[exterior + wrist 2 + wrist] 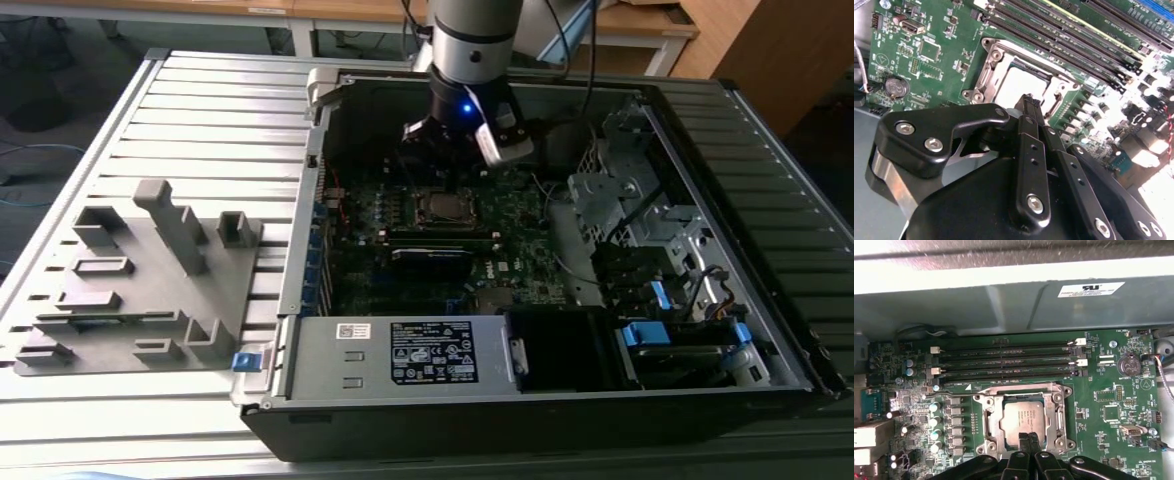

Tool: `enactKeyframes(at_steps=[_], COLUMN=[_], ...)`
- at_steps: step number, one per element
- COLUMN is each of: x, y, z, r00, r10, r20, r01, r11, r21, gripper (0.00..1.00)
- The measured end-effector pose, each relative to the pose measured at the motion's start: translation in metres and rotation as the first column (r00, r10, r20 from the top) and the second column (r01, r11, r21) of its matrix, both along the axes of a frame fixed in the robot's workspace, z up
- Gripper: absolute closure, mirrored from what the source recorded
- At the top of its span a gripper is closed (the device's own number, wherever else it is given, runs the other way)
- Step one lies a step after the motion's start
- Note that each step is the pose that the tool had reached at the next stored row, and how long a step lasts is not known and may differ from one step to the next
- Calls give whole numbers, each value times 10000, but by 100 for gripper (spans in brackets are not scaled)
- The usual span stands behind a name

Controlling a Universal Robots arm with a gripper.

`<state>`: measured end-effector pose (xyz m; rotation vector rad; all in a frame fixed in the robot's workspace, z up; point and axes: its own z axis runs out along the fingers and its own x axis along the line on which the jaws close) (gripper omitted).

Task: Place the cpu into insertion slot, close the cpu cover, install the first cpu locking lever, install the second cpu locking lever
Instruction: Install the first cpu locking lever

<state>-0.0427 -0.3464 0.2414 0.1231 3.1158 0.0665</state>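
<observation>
Cpu [1024,419] sits in the insertion slot [1066,390] with the cpu cover [997,423] lying flat around it, so those steps look done. I cannot tell whether the locking levers are latched. The end effector [1027,436] hovers at the socket's edge, fingers pinched together, nothing visible between them.

This looks like a robotics lab or test workshop. An open black desktop computer case [507,428] lies on a ribbed grey metal worktop [214,110]. A grey moulded fixture block [147,285] sits beside the case on the exterior view's left, light wooden desks [641,20] stand behind it, and a grey robot arm [470,40] reaches in from above.
</observation>
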Motion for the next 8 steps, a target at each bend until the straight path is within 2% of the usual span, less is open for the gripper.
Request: enactKeyframes(at_steps=[3,8], x=[0,0], y=[0,0], z=[31,38], r00=[10000,10000], r10=[0,0], r20=[-1,0], r01=[0,0], r11=[10000,10000], r21=[-1,0], gripper=[89,89])
